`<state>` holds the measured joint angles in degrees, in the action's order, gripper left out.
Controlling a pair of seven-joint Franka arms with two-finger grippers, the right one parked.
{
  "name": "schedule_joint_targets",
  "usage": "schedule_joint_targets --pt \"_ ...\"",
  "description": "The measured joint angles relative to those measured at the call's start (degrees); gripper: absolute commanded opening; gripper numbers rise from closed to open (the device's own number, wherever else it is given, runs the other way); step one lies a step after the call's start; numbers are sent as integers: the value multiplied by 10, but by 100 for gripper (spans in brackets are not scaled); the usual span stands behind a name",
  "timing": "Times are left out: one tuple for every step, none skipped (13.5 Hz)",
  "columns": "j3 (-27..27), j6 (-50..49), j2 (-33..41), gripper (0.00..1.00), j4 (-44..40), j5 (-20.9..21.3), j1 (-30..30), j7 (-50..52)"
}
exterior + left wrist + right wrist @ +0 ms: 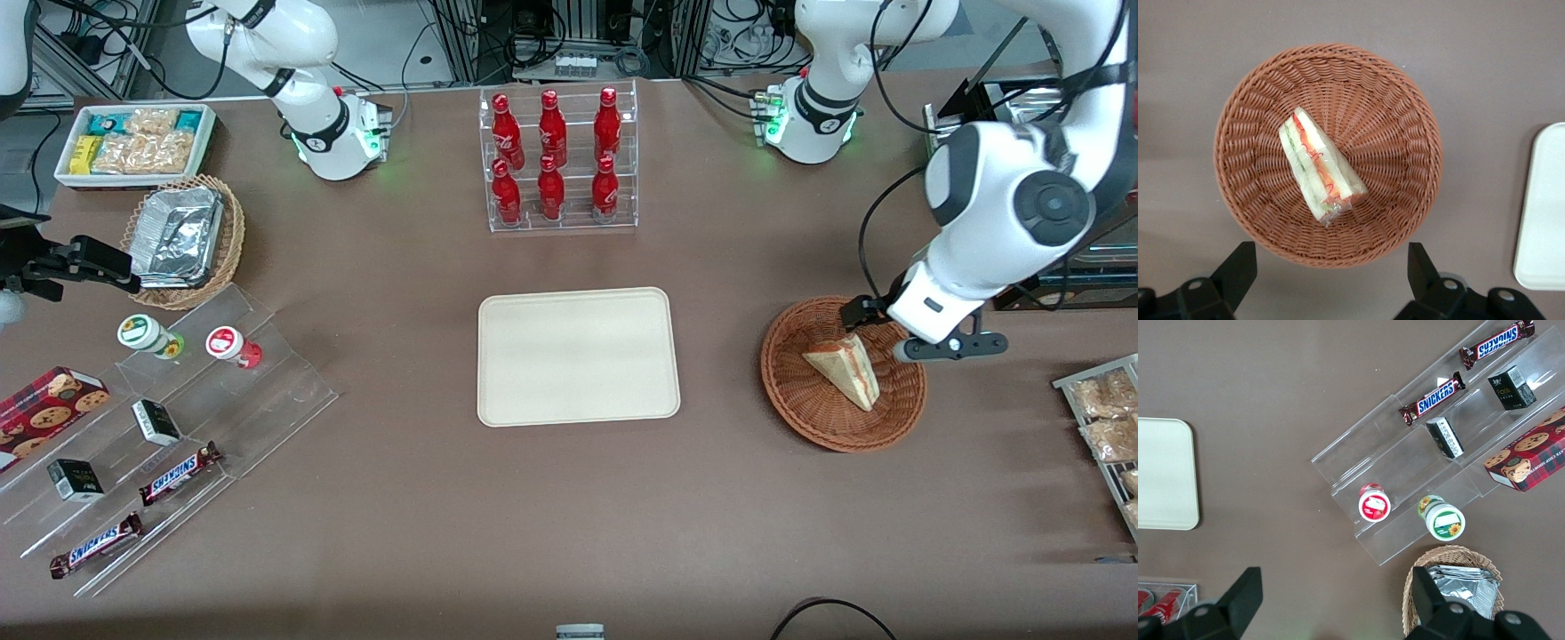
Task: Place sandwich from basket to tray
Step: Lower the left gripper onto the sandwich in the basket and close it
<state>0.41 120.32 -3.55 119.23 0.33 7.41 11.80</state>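
Sandwich lying in the round reddish-brown basket, resting on the woven floor near the middle, on its side with the layered filling edge showing orange-red and green. Long axis on a diagonal in the front view: blunt pale end farther from the front camera and toward the tray, narrow tip nearer that camera and toward the working arm's end of the bench. In the wrist view, same wedge slanting across the basket, wrapped in clear film.

End effector hovering above the basket, over its rim, fingers spread wide, gripping nothing, clear of the sandwich. In the front view, end effector above the part of the basket farther from the camera.

Tray flat on the bench, well apart from the basket, toward the parked arm's end, bare.
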Motion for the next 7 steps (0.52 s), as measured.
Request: schedule_joint_targets --pt "0 11 -5 100 10 0 -1 25" --pt "1 17 -10 100 14 0 -1 70" --pt "1 23 -18 100 14 0 -1 126" --pt "1 32 -25 100 14 1 0 170" --pt "0 39 -31 100 15 1 0 198" --pt "0 41 -35 100 15 1 0 212" --pt "0 43 -37 100 15 1 -1 219"
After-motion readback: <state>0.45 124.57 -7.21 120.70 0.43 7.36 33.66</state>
